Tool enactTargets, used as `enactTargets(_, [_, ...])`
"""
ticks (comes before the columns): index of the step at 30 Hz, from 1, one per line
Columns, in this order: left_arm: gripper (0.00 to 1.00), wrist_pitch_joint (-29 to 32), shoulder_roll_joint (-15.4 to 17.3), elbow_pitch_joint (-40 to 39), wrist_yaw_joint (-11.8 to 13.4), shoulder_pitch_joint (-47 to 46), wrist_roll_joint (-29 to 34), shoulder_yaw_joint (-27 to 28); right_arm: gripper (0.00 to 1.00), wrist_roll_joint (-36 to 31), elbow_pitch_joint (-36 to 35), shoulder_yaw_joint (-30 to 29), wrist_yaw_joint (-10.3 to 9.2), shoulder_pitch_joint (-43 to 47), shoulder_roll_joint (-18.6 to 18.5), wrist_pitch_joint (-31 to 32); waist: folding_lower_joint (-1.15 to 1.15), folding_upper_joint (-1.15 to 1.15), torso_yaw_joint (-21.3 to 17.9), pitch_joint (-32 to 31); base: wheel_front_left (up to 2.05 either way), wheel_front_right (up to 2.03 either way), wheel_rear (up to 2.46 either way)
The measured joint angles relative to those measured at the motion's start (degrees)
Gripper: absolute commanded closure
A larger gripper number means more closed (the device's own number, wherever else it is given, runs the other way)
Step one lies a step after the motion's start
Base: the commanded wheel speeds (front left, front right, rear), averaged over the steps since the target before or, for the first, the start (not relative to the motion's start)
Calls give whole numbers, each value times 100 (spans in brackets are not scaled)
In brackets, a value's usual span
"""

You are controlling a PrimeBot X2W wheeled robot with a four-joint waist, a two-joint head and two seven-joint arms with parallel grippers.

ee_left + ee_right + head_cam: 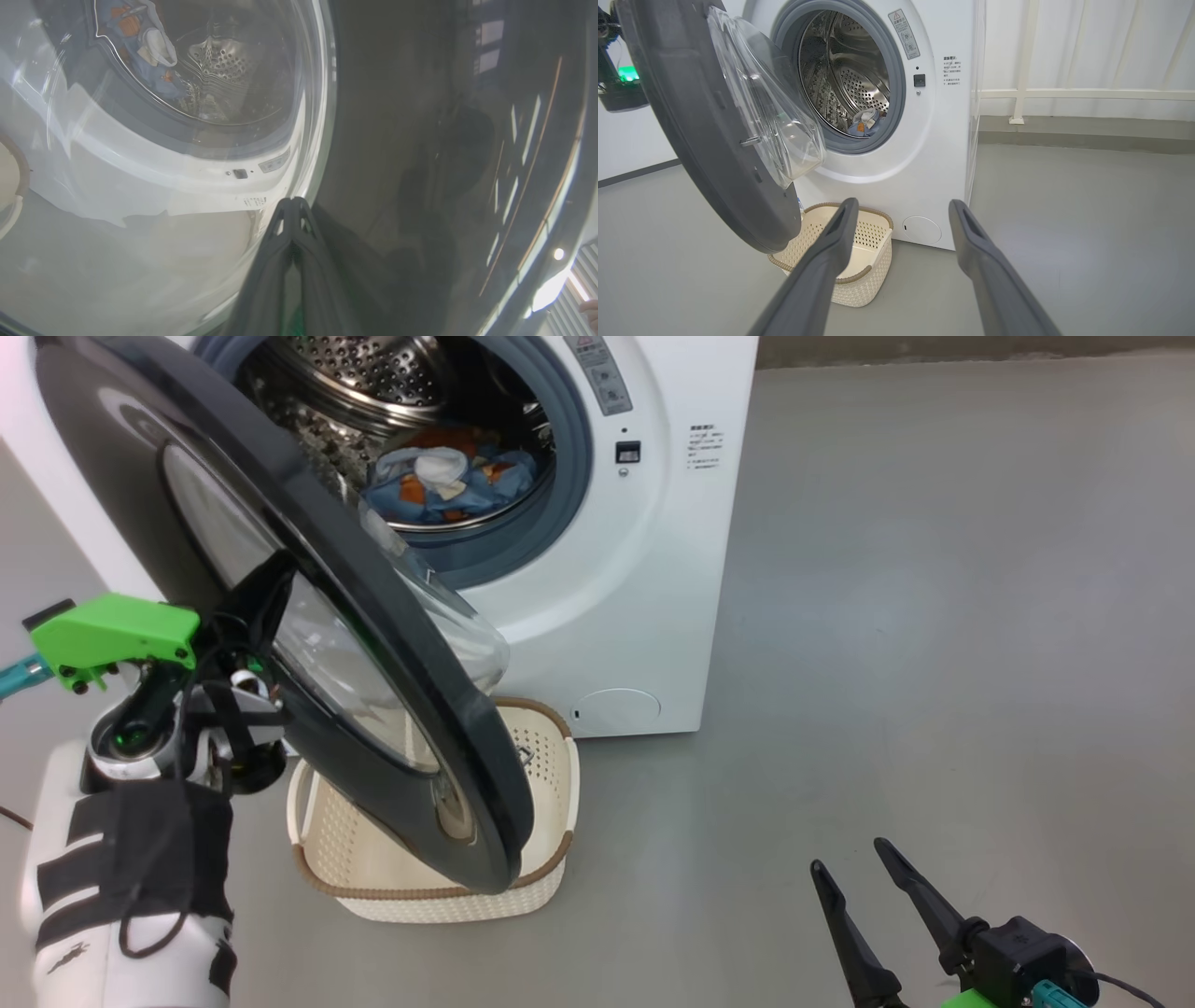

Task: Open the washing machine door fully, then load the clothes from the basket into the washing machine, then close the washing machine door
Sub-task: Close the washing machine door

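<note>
One washing machine door (pixel 317 644) stands half-open at the left, above one basket (pixel 439 903) on the floor. It looks stiff, heavy and glossy-slippery, so pushing its black rim should suit better than gripping. The left pincer (pixel 293 210), pressed together, sits against its outer face. The right pincer (pixel 850 857) is spread, near right. Two soft, light clothes (pixel 448 481), one blue-patterned and one cream, lie inside the washing machine (pixel 653 569).

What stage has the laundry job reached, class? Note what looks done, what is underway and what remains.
Done: the clothes lie inside the washing machine; the basket looks empty where visible. In hand: the shut left tool meets the outer face of the half-open washing machine door, apparently to push it; the right tool hangs open, empty. Left: shutting that door.
</note>
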Motion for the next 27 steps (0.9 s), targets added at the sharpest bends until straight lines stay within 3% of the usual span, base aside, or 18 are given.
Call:
enactTargets(10, [100, -757, -21, 829, -398, -399, -164, -248, 0, 11, 16, -4, 0, 1, -27, 0, 0, 0, -194, -45, 0, 0, 0])
enactTargets(27, [100, -1567, 4, 1240, -481, -602, -498, -791, 0, 11, 66, 110, 0, 0, -93, 0, 0, 0, -291, -125, 0, 0, 0])
